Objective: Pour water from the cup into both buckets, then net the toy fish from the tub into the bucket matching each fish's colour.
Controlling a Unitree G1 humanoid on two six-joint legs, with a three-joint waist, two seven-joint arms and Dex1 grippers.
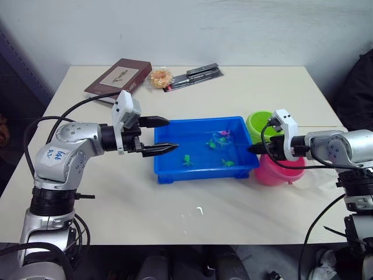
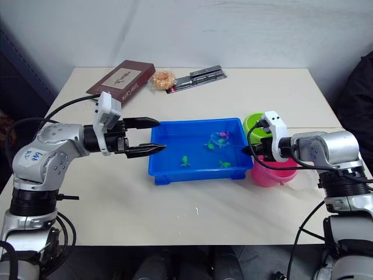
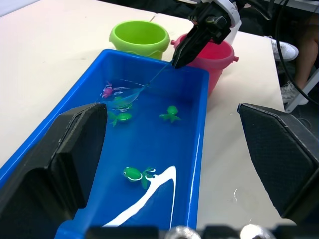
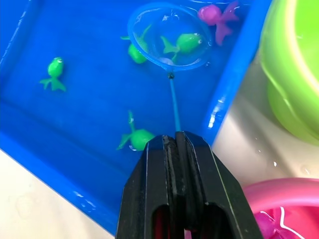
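The blue tub [image 1: 204, 170] sits mid-table holding water and several toy fish. My right gripper [image 4: 175, 138] is shut on the thin handle of the net [image 4: 169, 36] above the tub's right rim. The net's hoop lies in the water around a green fish [image 4: 187, 42], next to a pink fish [image 4: 217, 14]. Two more green fish [image 4: 54, 67] float apart from it. The green bucket [image 1: 256, 122] and pink bucket [image 1: 280, 172] stand by the tub's right end, under my right arm. My left gripper [image 1: 173, 134] hangs open over the tub's left end, holding nothing. The cup is out of view.
A dark red book [image 1: 119, 77], a small snack bag [image 1: 159, 77] and a black flat item [image 1: 195, 76] lie at the table's far edge. A dark bag [image 1: 358, 87] stands off the table at the right.
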